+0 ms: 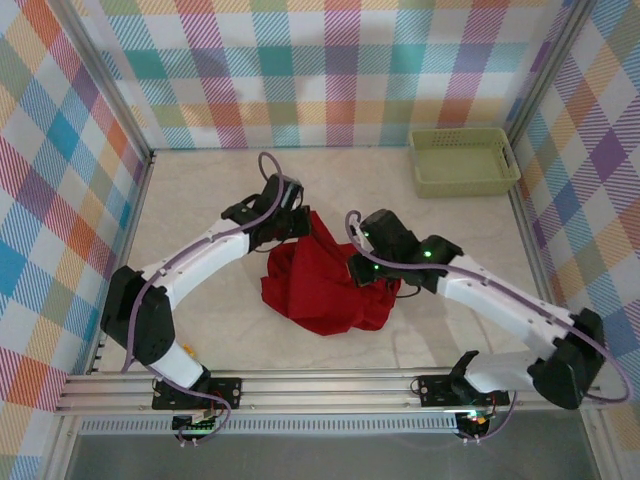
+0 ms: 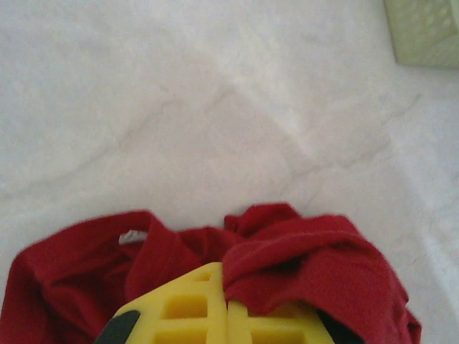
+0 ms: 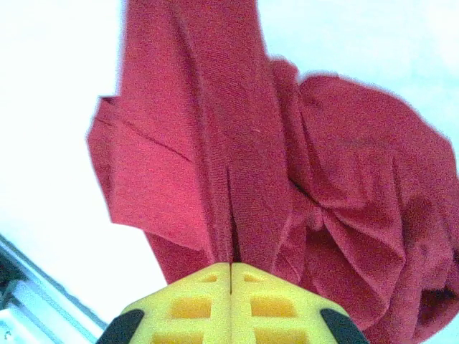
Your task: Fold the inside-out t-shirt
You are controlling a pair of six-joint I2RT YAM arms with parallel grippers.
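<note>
The deep-red t-shirt [image 1: 325,285] lies bunched in a heap at the table's middle, between the two arms. My left gripper [image 1: 305,225] sits at the heap's upper left edge. In the left wrist view its yellow jaws [image 2: 226,304] are closed together with a fold of the red cloth [image 2: 301,265] caught over the right one; a small white label [image 2: 131,237] shows at the left. My right gripper [image 1: 360,268] is at the heap's right side. Its yellow jaws [image 3: 230,266] are shut on a taut pleat of the t-shirt [image 3: 215,143] that stretches away from them.
A pale green plastic basket [image 1: 463,160] stands at the table's back right corner; its corner [image 2: 423,32] shows in the left wrist view. Plaid walls close in three sides. A metal rail [image 1: 320,388] runs along the near edge.
</note>
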